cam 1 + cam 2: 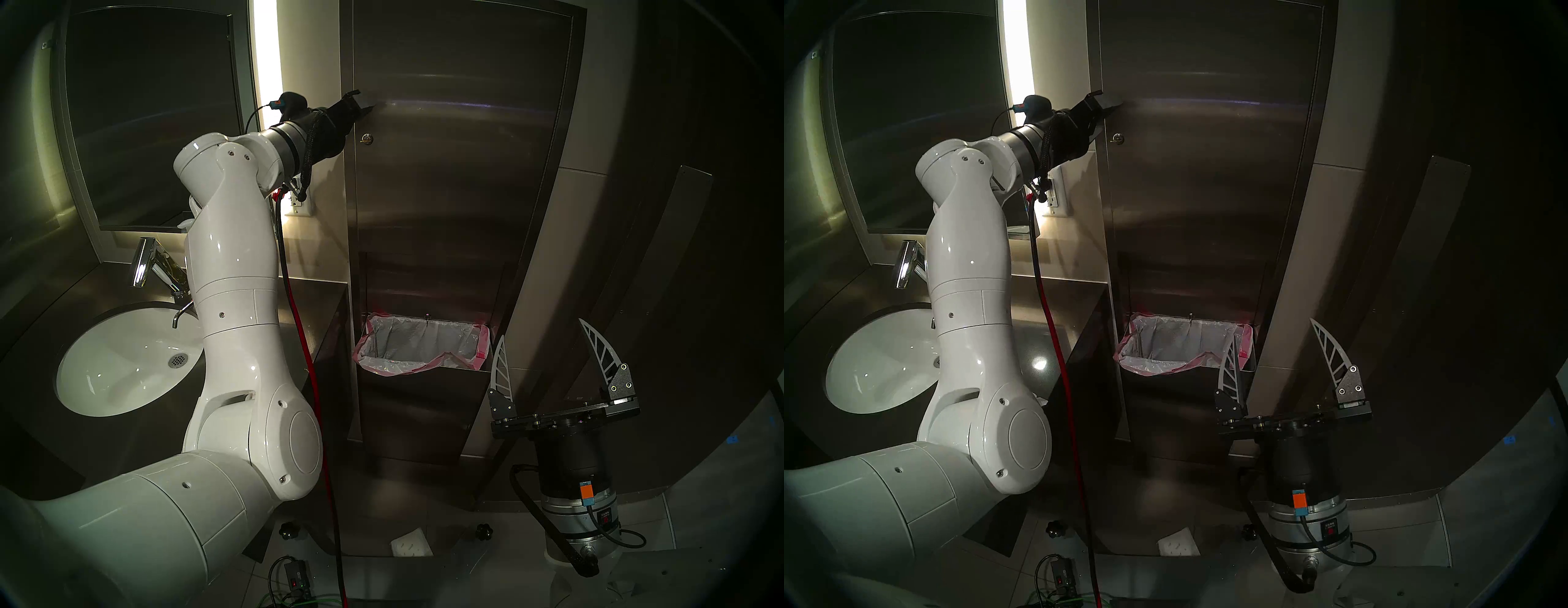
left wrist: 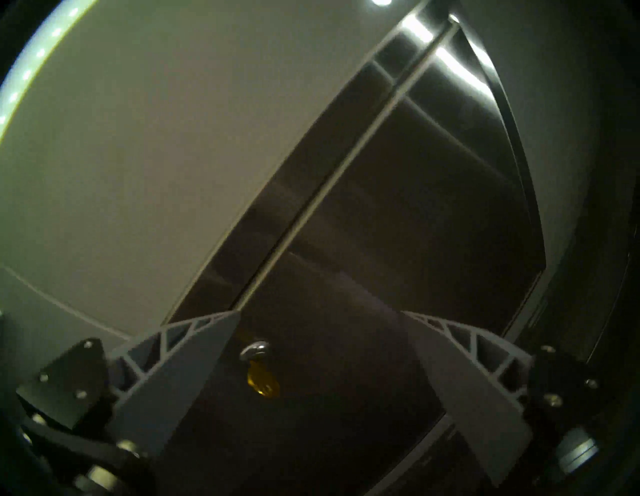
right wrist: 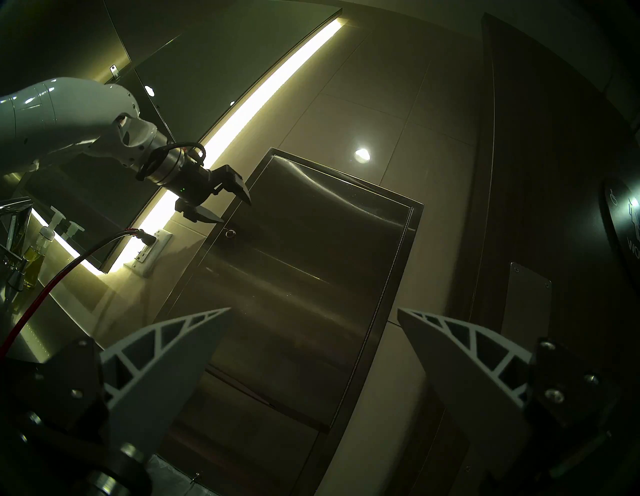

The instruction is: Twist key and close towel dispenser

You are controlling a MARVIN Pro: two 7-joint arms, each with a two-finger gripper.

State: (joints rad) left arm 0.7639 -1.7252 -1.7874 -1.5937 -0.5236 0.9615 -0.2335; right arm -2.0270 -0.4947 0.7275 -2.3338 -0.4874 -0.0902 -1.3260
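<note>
The left gripper [image 2: 320, 318] is sitting with its jaws wide apart and nothing in them, hovering right up at the front of the towel dispenser [image 1: 458, 178], near the door's latch edge. The door is looking shut, or very nearly; I honestly can't tell whether it's latching. The key [image 2: 263, 381] is sticking out of the little round lock [image 2: 254, 349], hanging free just below the gap between the fingers, touching neither one.

What's worrying me: that key is tiny and the fingers are big and wedge-shaped, so if the gripper is coming back down for it even slightly off, it could be nudging the head sideways or pinching the lock rim instead. And if the door isn't fully seated while the key is turning, the bolt could be catching on the frame and the door swinging back out.

The right gripper [image 1: 555, 361] is parked low off to the side, jaws also spread, doing nothing.
</note>
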